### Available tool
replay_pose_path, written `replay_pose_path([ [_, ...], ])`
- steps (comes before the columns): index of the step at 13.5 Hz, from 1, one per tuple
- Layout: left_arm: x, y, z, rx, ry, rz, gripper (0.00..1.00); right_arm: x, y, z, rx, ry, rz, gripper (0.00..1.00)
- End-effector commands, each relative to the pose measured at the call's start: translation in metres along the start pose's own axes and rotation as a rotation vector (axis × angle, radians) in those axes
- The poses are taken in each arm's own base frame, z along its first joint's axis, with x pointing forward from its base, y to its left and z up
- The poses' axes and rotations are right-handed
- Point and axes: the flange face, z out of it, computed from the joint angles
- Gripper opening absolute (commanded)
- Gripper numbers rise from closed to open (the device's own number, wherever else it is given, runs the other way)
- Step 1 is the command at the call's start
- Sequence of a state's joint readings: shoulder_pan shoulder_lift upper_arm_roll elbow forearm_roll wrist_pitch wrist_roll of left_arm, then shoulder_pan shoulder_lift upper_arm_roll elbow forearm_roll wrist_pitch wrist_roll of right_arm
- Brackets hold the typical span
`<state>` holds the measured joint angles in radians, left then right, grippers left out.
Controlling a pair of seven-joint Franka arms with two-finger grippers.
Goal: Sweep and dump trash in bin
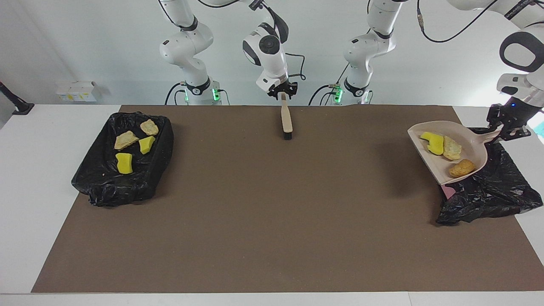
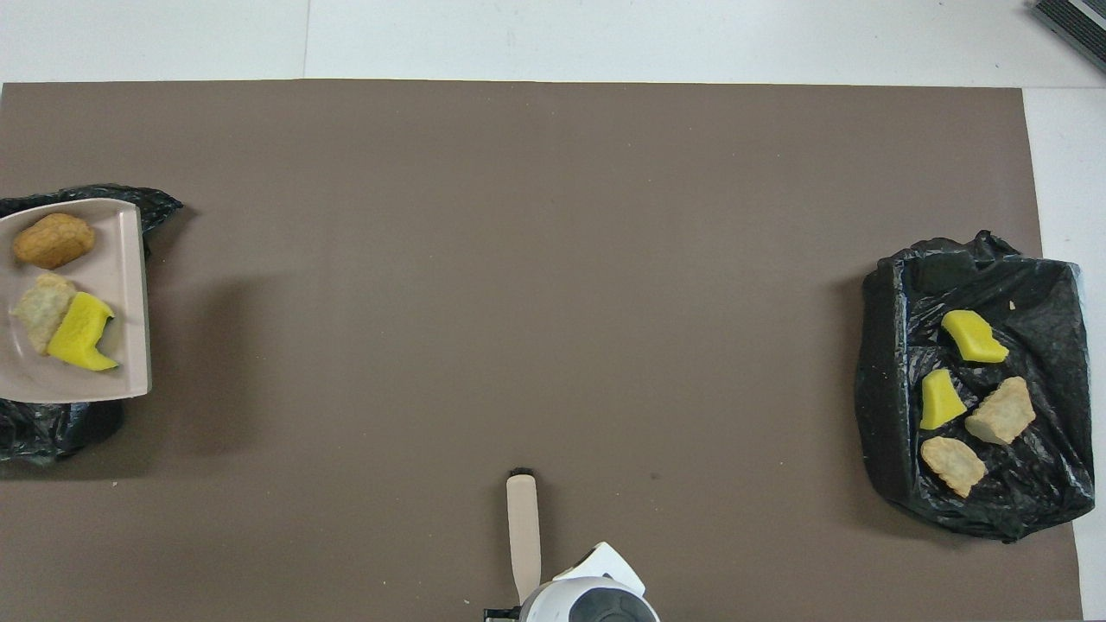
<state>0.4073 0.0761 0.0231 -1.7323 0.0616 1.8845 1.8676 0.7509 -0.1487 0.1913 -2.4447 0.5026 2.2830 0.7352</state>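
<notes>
My left gripper (image 1: pixel 505 131) is shut on the handle of the beige dustpan (image 1: pixel 471 142) and holds it in the air over the black bag-lined bin (image 1: pixel 497 187) at the left arm's end. The pan (image 2: pixel 121 259) carries three trash pieces: a yellow chunk (image 1: pixel 432 142), a pale beige lump (image 1: pixel 451 148) and an orange-brown bit (image 1: pixel 462 168). My right gripper (image 1: pixel 283 94) is opening on the handle of a brush (image 1: pixel 286 119), which reaches out over the mat's edge nearest the robots. The left gripper is out of the overhead view.
A second black bag-lined bin (image 1: pixel 106 187) at the right arm's end holds several yellow and beige pieces (image 1: pixel 124 163). A brown mat (image 1: pixel 272 212) covers the table's middle. A small white box (image 1: pixel 76 91) sits by the wall.
</notes>
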Motion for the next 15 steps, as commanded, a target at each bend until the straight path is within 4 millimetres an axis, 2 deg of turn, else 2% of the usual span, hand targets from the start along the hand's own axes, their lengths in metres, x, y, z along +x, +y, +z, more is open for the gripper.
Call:
replay_pose_path([
  [1, -0.045, 0.005, -0.01, 0.051, -0.1, -0.027, 0.0, 0.05, -0.001, -0.063, 0.088, 0.023, 0.055, 1.0],
  [4, -0.077, 0.01, -0.01, 0.088, -0.206, -0.047, 0.0, 0.106, 0.018, -0.148, 0.137, 0.023, 0.149, 1.0],
  [5, -0.08, 0.008, -0.012, 0.097, -0.259, -0.025, 0.0, 0.122, 0.032, -0.176, 0.151, 0.023, 0.181, 1.0],
  [7, -0.074, 0.002, -0.011, 0.08, -0.389, -0.005, 0.0, 0.151, 0.066, -0.24, 0.166, 0.061, 0.205, 1.0],
  [10, -0.044, -0.007, -0.014, 0.08, -0.574, -0.04, 0.0, 0.178, 0.112, -0.298, 0.152, 0.179, 0.077, 1.0],
  [12, -0.025, -0.016, -0.017, 0.088, -0.667, 0.015, 0.0, 0.191, 0.15, -0.332, 0.117, 0.217, 0.013, 1.0],
  [14, -0.001, -0.023, -0.025, 0.096, -0.777, 0.091, 0.0, 0.192, 0.168, -0.358, 0.018, 0.238, -0.021, 1.0],
  [15, 0.001, -0.024, -0.026, 0.099, -0.816, 0.102, 0.0, 0.193, 0.169, -0.371, -0.054, 0.255, -0.03, 1.0],
])
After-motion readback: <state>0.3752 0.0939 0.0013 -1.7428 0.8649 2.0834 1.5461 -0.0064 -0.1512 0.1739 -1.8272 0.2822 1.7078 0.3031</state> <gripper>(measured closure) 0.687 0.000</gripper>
